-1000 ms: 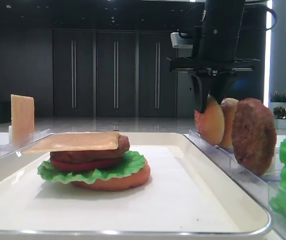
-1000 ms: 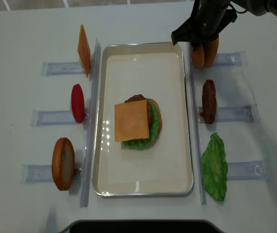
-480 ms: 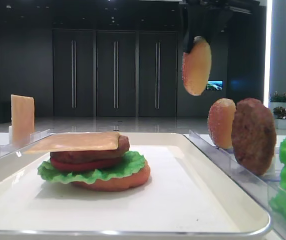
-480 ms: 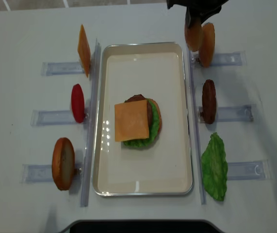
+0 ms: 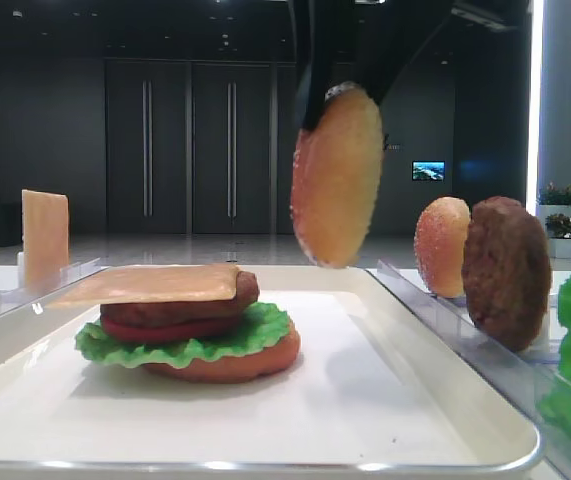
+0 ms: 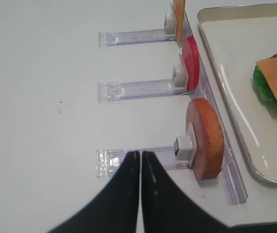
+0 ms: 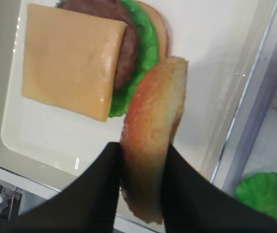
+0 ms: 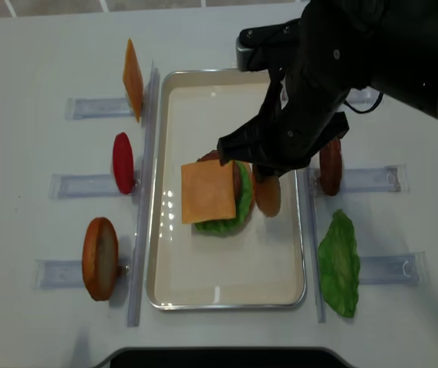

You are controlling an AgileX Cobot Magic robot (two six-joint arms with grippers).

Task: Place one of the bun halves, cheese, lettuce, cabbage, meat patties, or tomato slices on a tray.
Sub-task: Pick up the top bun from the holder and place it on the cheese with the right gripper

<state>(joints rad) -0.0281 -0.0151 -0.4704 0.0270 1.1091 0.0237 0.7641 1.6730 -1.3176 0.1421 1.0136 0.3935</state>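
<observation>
R gripper pinching bun half on edge, hanging above tray mid-area, just beside cheese-topped stack, likely ready to cap it. L gripper pressed together, idle over table by left racks.

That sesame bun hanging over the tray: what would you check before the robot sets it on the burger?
1. Grip on the bun half: the right gripper is shut on its edge: ok.
2. Bun clear of the stack: it hangs above the tray, touching nothing: ok.
3. Bun over the cheese: it hangs beside the stack: not ok.
4. Bun attitude: on edge, not flat: not ok.
5. Stack steady: the cheese lies flat over patty and lettuce: ok.
6. Left gripper out of the way, shut, by the racks: ok.
</observation>
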